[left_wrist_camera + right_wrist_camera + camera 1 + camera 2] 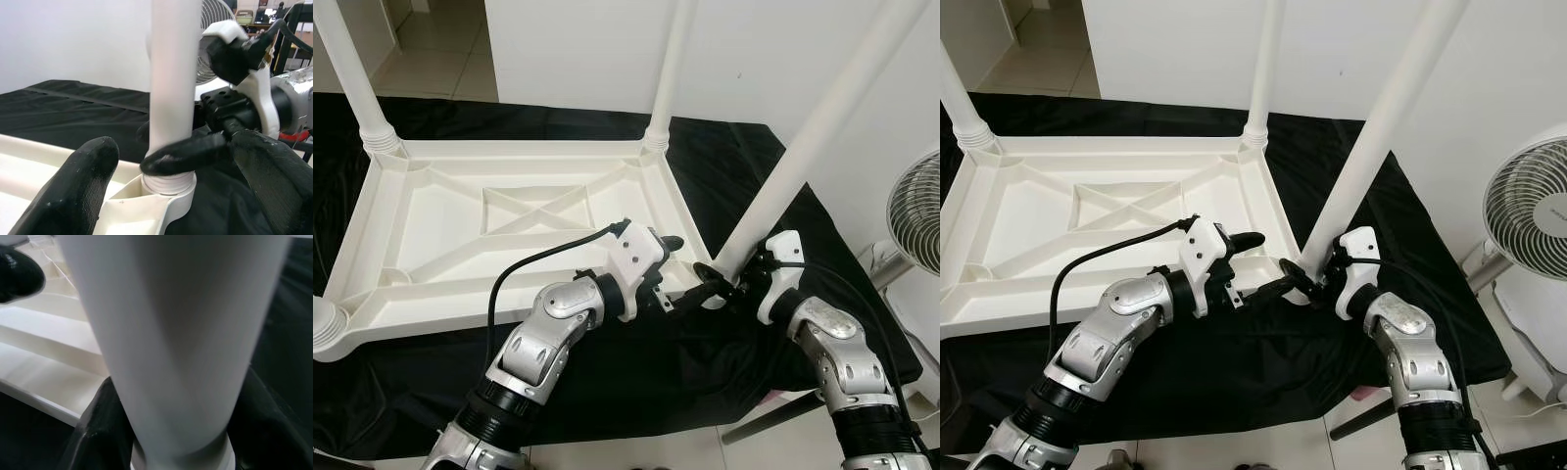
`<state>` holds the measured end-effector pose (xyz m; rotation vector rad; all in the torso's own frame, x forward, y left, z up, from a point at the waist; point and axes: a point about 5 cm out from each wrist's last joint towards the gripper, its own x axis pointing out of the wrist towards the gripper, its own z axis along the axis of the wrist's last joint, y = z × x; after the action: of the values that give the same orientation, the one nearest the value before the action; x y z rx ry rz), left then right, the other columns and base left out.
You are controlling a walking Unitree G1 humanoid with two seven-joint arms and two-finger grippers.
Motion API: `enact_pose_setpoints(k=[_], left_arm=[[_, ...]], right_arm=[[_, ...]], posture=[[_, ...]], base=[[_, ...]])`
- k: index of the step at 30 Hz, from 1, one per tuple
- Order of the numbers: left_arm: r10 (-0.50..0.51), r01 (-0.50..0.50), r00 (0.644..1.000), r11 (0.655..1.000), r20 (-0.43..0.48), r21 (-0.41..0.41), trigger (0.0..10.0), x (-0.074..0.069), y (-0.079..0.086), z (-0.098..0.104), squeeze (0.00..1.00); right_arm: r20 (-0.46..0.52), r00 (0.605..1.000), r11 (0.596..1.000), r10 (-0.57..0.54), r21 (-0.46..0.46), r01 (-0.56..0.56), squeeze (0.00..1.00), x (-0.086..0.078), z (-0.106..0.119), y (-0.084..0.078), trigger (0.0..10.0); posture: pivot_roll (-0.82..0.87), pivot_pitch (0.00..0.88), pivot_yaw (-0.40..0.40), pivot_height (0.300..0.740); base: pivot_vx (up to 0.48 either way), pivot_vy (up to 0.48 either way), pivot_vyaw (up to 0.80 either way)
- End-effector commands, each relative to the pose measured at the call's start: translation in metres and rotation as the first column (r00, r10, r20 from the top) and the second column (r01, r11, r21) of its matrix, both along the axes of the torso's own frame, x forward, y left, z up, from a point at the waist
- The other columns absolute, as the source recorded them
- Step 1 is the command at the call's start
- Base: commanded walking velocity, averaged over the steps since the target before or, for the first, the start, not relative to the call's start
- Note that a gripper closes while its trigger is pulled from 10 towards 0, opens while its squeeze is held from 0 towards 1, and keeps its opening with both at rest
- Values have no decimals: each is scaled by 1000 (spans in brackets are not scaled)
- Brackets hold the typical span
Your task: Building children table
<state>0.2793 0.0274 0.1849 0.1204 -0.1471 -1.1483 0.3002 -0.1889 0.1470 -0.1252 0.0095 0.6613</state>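
Observation:
A white plastic children's table [460,284] lies upside down on a black cloth [734,157]. Legs stand up from its far left corner [352,78] and far right corner [671,69]. A third leg [822,127] leans in the near right corner socket [166,196]. My right gripper [722,277] is shut on the base of this leg, with a finger [102,426] on each side of it. My left gripper [680,271] hovers open just left of that corner, its fingers [73,196] apart and holding nothing.
A white standing fan [915,220] is close on the right, beside the cloth's edge. A white wall [578,49] runs behind the table, with tiled floor [431,49] at the far left. The table's near left corner [325,328] carries a leg, with only its ribbed base in view.

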Motion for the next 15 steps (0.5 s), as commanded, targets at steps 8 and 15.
enact_pose_setpoints(k=[8,15], left_arm=[[-15,15,1000,1000,-1,5,10000,-4,-2,-1,0],[-16,16,1000,1000,0,0,10000,-4,-3,-2,0]], right_arm=[[-93,995,999,-34,27,36,0,-8,-22,-3,1569],[-93,988,987,-126,91,135,0,-9,-21,1,10000]], posture=[[50,60,-100,740],[40,51,-111,740]], base=[[0,0,0],[0,0,0]])
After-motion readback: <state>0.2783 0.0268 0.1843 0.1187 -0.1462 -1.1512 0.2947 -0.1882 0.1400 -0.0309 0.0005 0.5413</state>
